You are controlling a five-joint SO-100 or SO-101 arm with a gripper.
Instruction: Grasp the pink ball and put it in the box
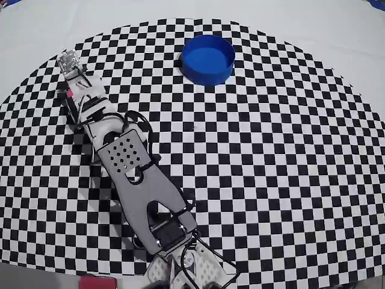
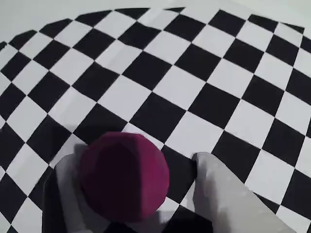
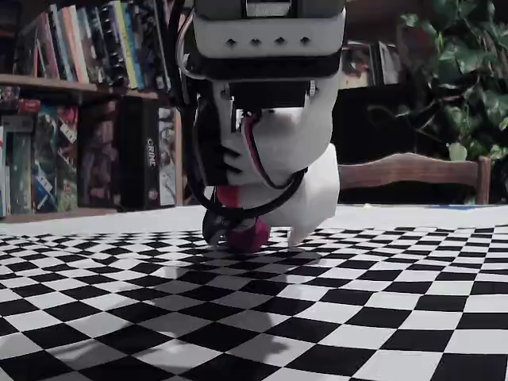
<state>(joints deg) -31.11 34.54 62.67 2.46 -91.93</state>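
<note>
The pink ball [image 2: 124, 177] rests on the checkered cloth between my gripper's [image 2: 137, 158] two white fingers. The left finger [image 2: 65, 194] lies against the ball, while a dark gap separates it from the right finger [image 2: 223, 194]. The jaws stand open around the ball. The fixed view shows the ball [image 3: 248, 236] on the cloth under the lowered gripper [image 3: 254, 230]. In the overhead view the gripper [image 1: 75, 84] is at the far left and covers the ball. The box [image 1: 207, 58], round and bright blue, stands at the top centre, well to the gripper's right.
My arm [image 1: 141, 174] runs diagonally from the bottom centre to the upper left of the checkered cloth [image 1: 283, 156]. A flat pink-red piece [image 1: 96, 282] shows at the bottom edge. Bookshelves [image 3: 79, 103] and a wooden chair back [image 3: 413, 171] stand behind the table.
</note>
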